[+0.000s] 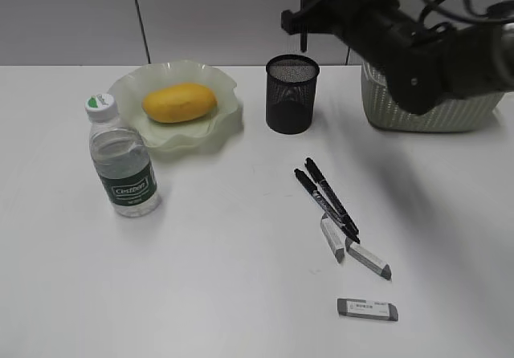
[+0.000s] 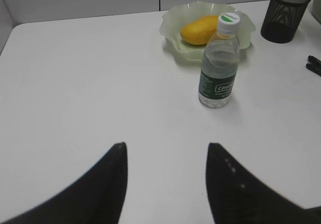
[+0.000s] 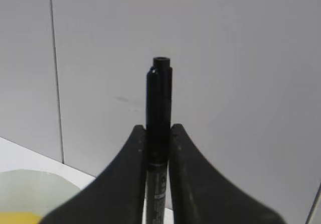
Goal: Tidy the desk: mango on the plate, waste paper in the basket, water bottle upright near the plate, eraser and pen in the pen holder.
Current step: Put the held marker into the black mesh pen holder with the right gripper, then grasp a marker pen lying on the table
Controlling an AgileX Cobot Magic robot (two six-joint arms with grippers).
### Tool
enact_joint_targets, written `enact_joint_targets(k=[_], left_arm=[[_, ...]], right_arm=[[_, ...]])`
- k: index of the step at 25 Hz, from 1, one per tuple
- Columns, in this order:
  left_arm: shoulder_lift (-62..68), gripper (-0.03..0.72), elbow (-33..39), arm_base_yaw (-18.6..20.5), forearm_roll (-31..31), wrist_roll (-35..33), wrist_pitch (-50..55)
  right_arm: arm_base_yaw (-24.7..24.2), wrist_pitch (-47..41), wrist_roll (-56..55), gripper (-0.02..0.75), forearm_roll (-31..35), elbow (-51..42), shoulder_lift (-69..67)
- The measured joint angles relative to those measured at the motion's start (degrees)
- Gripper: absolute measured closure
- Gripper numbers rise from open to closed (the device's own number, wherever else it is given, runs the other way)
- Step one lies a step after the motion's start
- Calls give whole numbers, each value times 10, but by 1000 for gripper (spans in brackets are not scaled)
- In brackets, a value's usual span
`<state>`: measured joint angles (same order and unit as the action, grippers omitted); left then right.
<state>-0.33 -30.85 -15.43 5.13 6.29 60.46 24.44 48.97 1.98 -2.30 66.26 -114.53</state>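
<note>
Pen (image 3: 158, 133) in right jaws

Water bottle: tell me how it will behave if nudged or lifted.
The bottle stands upright, tall and narrow, so a high push would probably tip it. It looks nearly full, so likely heavy for its size. Smooth clear plastic may slip or flex.

The right gripper (image 3: 158, 143) is raised above the pen holder (image 1: 291, 93), its jaws closed on a black pen (image 3: 158, 113) held between them. The left gripper (image 2: 167, 156) is held high over the desk (image 2: 90, 83), its jaws spread apart, nothing gripped.
</note>
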Motion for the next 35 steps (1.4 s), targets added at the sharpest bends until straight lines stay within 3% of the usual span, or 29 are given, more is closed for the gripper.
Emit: enact_joint_targets(k=[9,11,16,19,21,24,28,32,35], left_arm=[[0,307,0,0,0,0,0],[0,307,0,0,0,0,0],[0,307,0,0,0,0,0],[0,307,0,0,0,0,0],[0,307,0,0,0,0,0],[0,307,0,0,0,0,0],[0,307,0,0,0,0,0],[0,307,0,0,0,0,0],[0,307,0,0,0,0,0]], right_arm=[[0,3,0,620,0,70,-140],[0,-32,-3,565,0,70,-144],[0,-123,-7,267,0,70,-101],[0,-270,-8,198,0,70,-11],[0,-421,-8,197,-4,70,60],[0,-641,-8,234,-15,40,172],[0,-888,-38,307,-17,-81,326],[0,-1045,-77,337,-14,-200,501],[0,-1103,-87,343,-12,-268,648]])
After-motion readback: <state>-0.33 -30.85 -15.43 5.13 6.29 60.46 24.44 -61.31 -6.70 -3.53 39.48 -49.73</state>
